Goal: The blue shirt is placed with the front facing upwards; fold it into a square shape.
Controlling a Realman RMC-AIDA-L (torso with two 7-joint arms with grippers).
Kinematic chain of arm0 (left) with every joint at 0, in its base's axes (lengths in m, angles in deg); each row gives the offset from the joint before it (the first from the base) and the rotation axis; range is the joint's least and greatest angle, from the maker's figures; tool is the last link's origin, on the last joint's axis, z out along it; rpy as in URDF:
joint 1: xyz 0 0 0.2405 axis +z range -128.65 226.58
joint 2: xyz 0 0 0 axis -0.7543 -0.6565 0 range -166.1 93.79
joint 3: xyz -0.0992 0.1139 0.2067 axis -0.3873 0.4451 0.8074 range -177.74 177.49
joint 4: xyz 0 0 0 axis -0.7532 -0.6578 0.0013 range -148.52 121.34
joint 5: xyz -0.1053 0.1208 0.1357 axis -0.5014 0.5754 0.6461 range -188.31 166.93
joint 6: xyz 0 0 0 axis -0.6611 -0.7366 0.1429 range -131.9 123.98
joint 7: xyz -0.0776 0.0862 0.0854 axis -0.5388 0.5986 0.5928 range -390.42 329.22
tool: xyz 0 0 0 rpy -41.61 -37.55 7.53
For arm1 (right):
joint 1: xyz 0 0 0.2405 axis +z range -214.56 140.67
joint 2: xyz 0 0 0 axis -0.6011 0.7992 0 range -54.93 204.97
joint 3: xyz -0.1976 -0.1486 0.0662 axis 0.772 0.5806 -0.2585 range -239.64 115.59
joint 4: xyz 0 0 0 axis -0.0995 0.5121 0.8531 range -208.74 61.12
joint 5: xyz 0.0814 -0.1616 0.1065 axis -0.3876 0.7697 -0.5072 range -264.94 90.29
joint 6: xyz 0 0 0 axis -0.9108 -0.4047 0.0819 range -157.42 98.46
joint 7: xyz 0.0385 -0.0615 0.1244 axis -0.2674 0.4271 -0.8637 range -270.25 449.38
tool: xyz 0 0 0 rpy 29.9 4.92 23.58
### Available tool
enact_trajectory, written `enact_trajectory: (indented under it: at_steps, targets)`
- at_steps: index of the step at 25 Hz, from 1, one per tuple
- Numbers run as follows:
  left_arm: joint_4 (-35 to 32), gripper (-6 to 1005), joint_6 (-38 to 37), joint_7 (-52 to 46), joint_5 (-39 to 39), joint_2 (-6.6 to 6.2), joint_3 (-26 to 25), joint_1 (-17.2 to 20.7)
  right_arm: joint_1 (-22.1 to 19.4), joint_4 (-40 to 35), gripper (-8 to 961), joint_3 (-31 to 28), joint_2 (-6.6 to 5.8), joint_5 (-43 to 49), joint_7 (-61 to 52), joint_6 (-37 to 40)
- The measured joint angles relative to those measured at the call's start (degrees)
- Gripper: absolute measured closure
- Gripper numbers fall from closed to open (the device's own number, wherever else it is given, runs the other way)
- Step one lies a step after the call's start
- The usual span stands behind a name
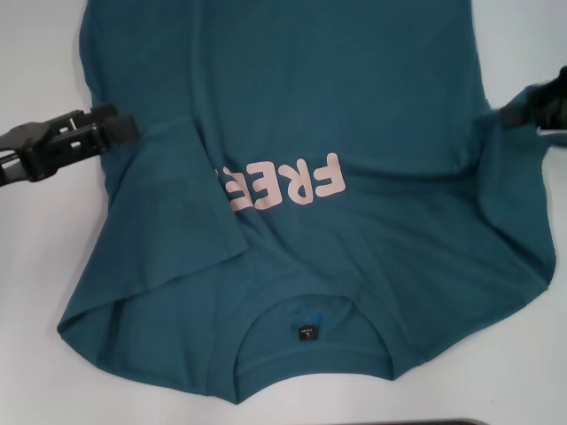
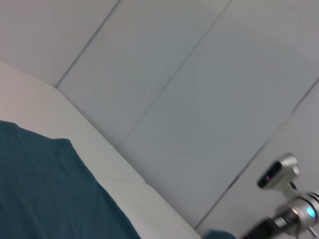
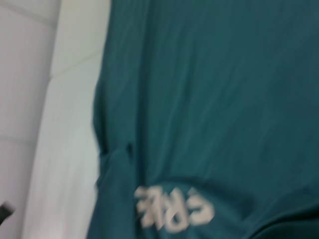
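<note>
While the blue shirt lies across the white worktop, the left pincer hovers open above its left fold; the right pincer pinches its right edge.

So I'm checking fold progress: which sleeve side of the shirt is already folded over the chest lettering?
The robot's left side of the blue shirt: its flap covers the letters' end beside the left gripper.

teal-blue shirt, pale pink lettering
</note>
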Motion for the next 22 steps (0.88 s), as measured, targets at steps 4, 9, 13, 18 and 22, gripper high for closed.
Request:
enact_trajectory:
  at_steps: [4,9,13,18,22]
  targets:
    - [0.0,221,0.3,-0.5,0.0,-0.35,-0.7,0.0,-0.3,-1.2,934,-0.1,0.73,-0.1,0.0,5.0]
    - [-0.1,221,0.8,-0.5,0.0,-0.46,-2.0,0.0,-0.5,-1.2,933,-0.1,1.14,-0.4,-0.7,6.4]
    - [-0.3,221,1.0,-0.6,0.0,-0.46,-3.0,0.0,-0.1,-0.3,933,1.2,2.16,0.0,-0.8,3.9]
    - [-0.2,221,1.1,-0.7,-0.5,-0.43,-3.8,0.0,0.7,5.3,933,0.8,2.54,-1.3,-1.0,-0.8]
    - [-0.2,221,1.1,-0.7,-1.1,-0.42,-4.5,0.0,0.8,9.7,934,0.0,2.58,-4.3,-1.5,-4.1]
